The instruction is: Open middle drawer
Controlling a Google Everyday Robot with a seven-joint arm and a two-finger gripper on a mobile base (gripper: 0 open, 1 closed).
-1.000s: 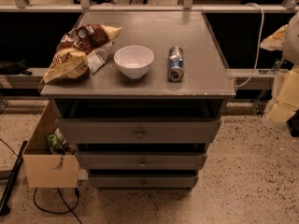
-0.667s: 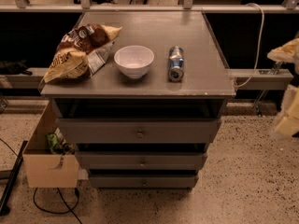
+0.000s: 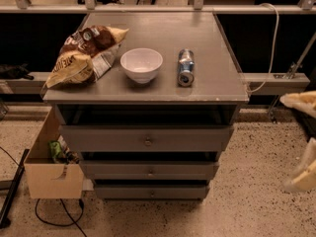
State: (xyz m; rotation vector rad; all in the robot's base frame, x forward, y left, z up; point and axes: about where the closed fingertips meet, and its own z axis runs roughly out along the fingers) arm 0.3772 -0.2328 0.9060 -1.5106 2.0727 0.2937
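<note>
Camera view: gripper is seen at right edge, well apart from grey wooden middle drawer; gripper state cannot be told.

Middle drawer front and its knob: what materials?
Middle drawer: looks like grey-painted wood, matte, flat front; could be laminate. Knob: small, round, metallic glint, probably metal. Gripper is at the right edge, away from the cabinet.
</note>
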